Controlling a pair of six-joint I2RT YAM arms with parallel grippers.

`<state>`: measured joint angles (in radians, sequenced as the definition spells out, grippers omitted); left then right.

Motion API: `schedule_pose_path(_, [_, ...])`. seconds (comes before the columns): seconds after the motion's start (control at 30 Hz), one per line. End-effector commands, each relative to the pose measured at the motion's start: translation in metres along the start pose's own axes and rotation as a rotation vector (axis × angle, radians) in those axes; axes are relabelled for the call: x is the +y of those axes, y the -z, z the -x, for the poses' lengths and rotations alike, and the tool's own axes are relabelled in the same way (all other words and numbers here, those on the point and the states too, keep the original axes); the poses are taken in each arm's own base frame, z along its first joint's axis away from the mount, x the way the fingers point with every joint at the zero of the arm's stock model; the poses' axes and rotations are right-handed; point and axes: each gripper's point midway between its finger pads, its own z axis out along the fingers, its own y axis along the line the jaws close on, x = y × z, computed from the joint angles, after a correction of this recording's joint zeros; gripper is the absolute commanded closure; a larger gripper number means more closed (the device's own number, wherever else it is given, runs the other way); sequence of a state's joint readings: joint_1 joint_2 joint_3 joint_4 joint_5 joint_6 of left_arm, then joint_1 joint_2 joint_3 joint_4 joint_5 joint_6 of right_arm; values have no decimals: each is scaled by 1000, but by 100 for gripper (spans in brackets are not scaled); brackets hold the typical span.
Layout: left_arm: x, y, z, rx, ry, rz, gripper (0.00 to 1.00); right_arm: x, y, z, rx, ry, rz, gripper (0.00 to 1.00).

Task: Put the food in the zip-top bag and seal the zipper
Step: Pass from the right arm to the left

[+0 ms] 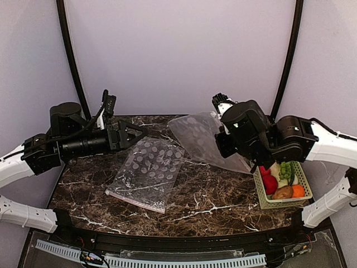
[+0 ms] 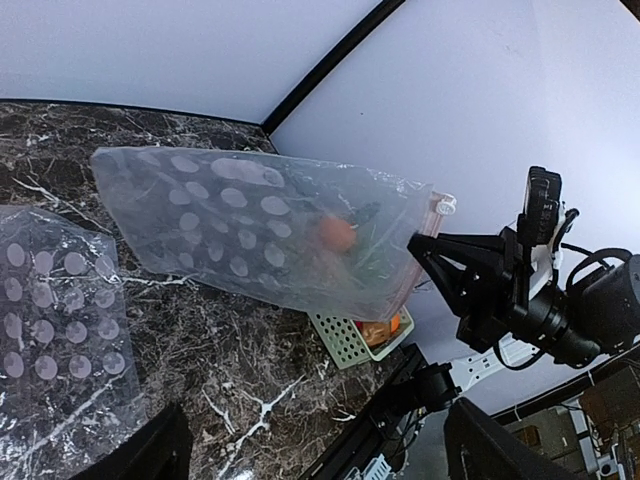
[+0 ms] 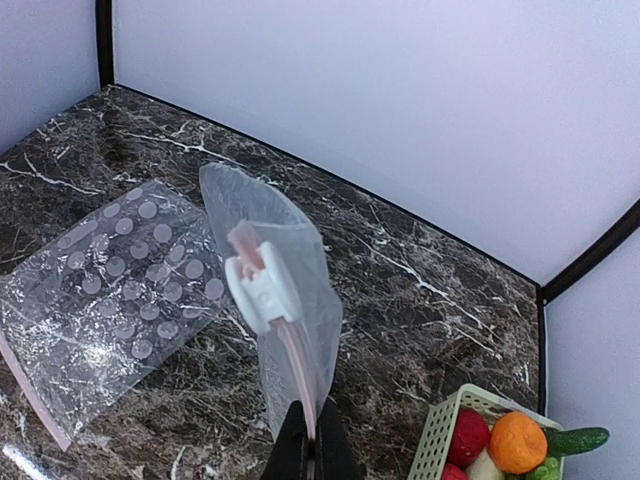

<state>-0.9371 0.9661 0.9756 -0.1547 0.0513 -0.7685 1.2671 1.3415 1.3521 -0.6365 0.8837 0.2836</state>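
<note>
My right gripper (image 3: 311,462) is shut on the pinkish zipper strip (image 3: 296,365) of the clear dotted zip-top bag (image 1: 203,139). It holds the bag up edge-on, with the far end resting on the table. A white slider (image 3: 258,290) sits at the strip's far end. The bag looks empty in the right wrist view. In the left wrist view the bag (image 2: 250,225) hangs from the right gripper (image 2: 418,243). The food lies in a pale green basket (image 1: 262,196): red apple (image 1: 269,183), grapes (image 1: 285,170), potato (image 1: 283,193), orange (image 1: 298,191). My left gripper (image 1: 134,135) is open and empty.
A second dotted bag (image 1: 148,173) lies flat at the table's middle, below the left gripper; it also shows in the right wrist view (image 3: 110,290). The basket (image 3: 440,435) stands at the right front edge. Purple walls and black poles close the back.
</note>
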Motion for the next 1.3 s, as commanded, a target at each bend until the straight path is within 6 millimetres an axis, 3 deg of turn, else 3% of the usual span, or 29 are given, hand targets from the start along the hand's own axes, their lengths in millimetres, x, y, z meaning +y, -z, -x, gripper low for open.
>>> schedule_pose_path(0.0, [18, 22, -6, 26, -82, 105, 11, -28, 11, -11, 65, 19, -47, 100])
schedule_pose_path(0.1, [25, 29, -10, 24, -95, 126, 10, -30, 14, -16, 104, 39, -38, 100])
schedule_pose_path(0.17, [27, 33, -13, 29, -107, 121, 10, -21, 13, -25, 145, 62, 3, 100])
schedule_pose_path(0.37, [25, 34, -33, 105, -188, 63, 9, 62, 15, -58, 252, 77, 387, 100])
schedule_pose_path(0.47, [18, 31, -43, 142, -257, -5, 9, 102, 30, -61, 253, 33, 622, 100])
schedule_pose_path(0.57, [7, 27, -51, 160, -330, -91, 10, 124, 43, -61, 238, 12, 782, 100])
schedule_pose_path(0.87, [-16, 5, -91, 297, -396, -301, 15, 148, 56, -62, 245, -71, 1045, 100])
schedule_pose_path(1.03, [-25, -5, -109, 335, -416, -367, 18, 155, 58, -68, 271, -85, 1095, 100])
schedule_pose_path(1.27, [-25, -17, -114, 327, -424, -367, 23, 161, 61, -68, 286, -84, 1133, 100])
